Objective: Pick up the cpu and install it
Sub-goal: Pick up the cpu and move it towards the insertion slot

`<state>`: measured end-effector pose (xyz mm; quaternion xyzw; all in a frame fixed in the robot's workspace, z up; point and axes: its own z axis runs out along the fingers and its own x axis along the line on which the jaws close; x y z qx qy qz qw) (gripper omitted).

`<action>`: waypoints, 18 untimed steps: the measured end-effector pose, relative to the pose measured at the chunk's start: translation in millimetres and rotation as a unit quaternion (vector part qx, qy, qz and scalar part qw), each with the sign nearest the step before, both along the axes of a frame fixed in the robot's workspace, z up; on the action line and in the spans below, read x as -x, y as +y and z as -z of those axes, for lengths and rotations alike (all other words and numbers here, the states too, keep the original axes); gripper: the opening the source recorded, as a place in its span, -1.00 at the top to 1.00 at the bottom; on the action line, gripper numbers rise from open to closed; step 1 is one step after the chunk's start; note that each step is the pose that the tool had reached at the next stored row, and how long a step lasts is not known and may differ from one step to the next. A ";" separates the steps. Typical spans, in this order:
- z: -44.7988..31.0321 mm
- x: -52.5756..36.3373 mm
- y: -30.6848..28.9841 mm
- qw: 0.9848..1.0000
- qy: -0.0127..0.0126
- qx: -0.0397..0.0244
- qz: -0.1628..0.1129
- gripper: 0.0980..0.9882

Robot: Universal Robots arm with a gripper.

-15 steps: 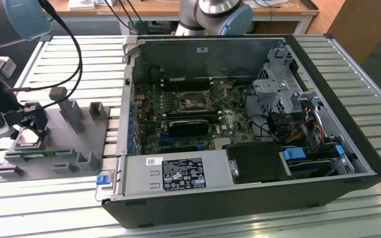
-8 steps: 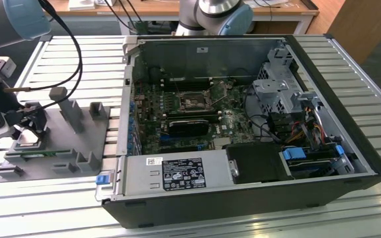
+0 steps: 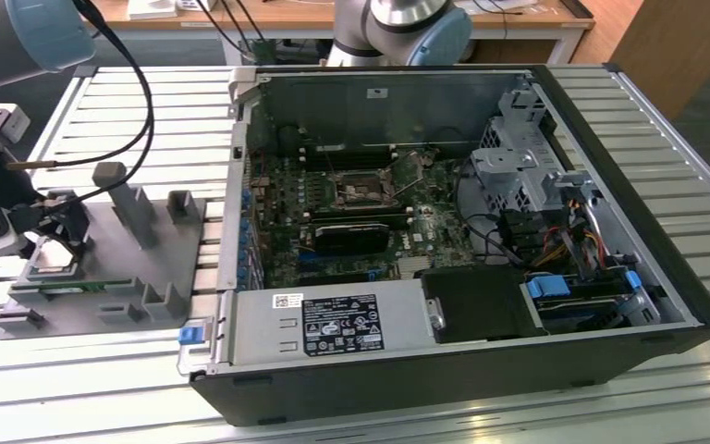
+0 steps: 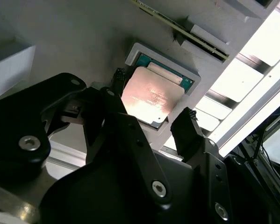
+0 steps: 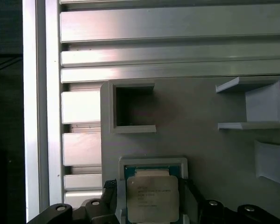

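- Exterior view: the pincer (image 3: 55, 242) hangs over the grey holder (image 3: 145, 273), which rests on the slatted surface (image 3: 158, 92) at the exterior view's left of the open computer case (image 3: 454, 370); the cpu (image 3: 53, 264) lies in the holder directly beneath the pincer; the dark socket (image 3: 361, 191) sits on the board inside the case, well apart from the holder; the holder's upright posts stand near the pincer on the case side, so we judge that the free room lies straight above.
- Second wrist view: the cpu (image 4: 151, 95) lies flat in a raised square nest (image 4: 168, 61); the pincer (image 4: 154, 105) is spread open, its fingers (image 4: 191, 128) flanking two opposite sides of the chip; we cannot tell whether the pads touch its rim; the memory stick (image 4: 177, 29) lies just beside the nest, apart from the fingers.
- First wrist view: the cpu (image 5: 152, 198) appears centred between the fingers (image 5: 109, 189); an empty square pocket (image 5: 132, 107) stands near the nest (image 5: 154, 161); we judge that a good grasp calls for even closure on opposite edges with the chip held level, since the nest walls leave little side room.
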<state>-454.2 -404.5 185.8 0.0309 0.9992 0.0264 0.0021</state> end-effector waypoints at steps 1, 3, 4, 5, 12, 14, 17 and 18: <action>0.0 0.0 0.0 1.000 0.000 0.000 0.000 -0.30; 0.0 0.1 0.0 1.000 0.000 0.000 0.000 -0.30; 0.2 0.1 -0.1 1.000 0.000 0.000 -0.001 -0.30; 0.7 0.1 -0.2 1.000 0.000 0.000 -0.002 -0.30; 2.5 0.1 -0.5 1.000 0.000 0.000 -0.005 0.00; 2.5 0.1 -0.5 1.000 0.000 0.000 -0.005 0.00; 0.9 0.1 -0.5 1.000 0.000 0.000 -0.005 0.00; -0.5 0.1 -0.5 1.000 0.000 0.000 -0.005 0.00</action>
